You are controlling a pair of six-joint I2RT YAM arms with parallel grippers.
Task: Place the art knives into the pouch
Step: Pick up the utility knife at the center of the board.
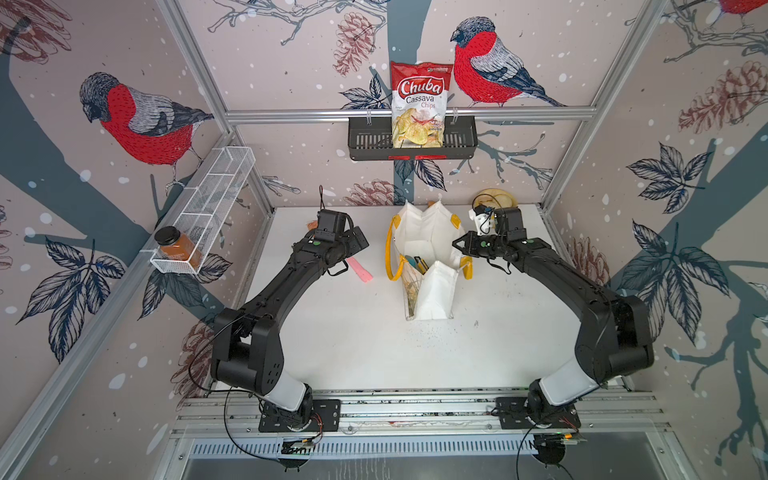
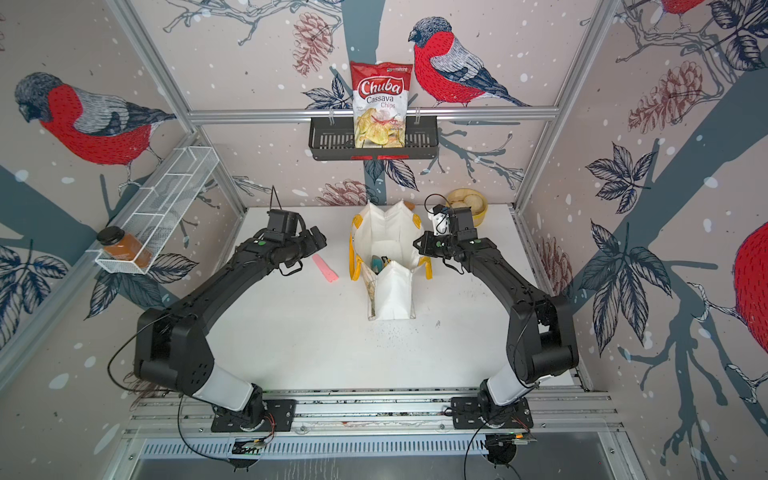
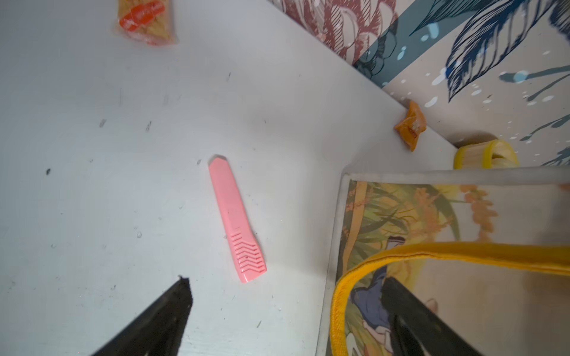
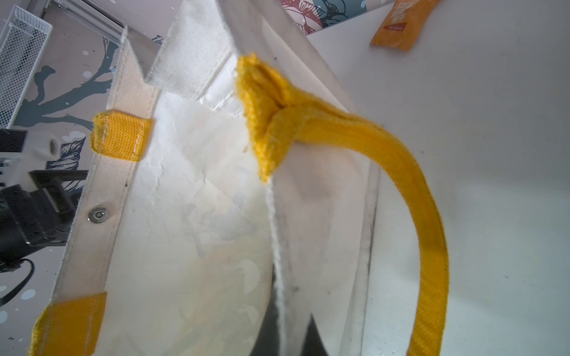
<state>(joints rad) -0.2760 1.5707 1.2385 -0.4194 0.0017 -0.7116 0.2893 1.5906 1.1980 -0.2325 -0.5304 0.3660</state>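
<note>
One smooth pink plastic art knife [image 3: 237, 219], ridged at its grip end, lies on the scuffed white tabletop [image 1: 332, 332] beside the white fabric pouch [image 1: 428, 245] with two yellow woven handles. The left end effector [image 3: 287, 308] hangs released; the right end effector [image 1: 459, 244] is clenched on the pouch's rim

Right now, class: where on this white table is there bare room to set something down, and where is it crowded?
Free: the wide front stretch between both arm bases, before the pouch. Also left of the pink art knife. Crowded: the back right corner, with the bowl, the right gripper and the pouch's rim.
</note>
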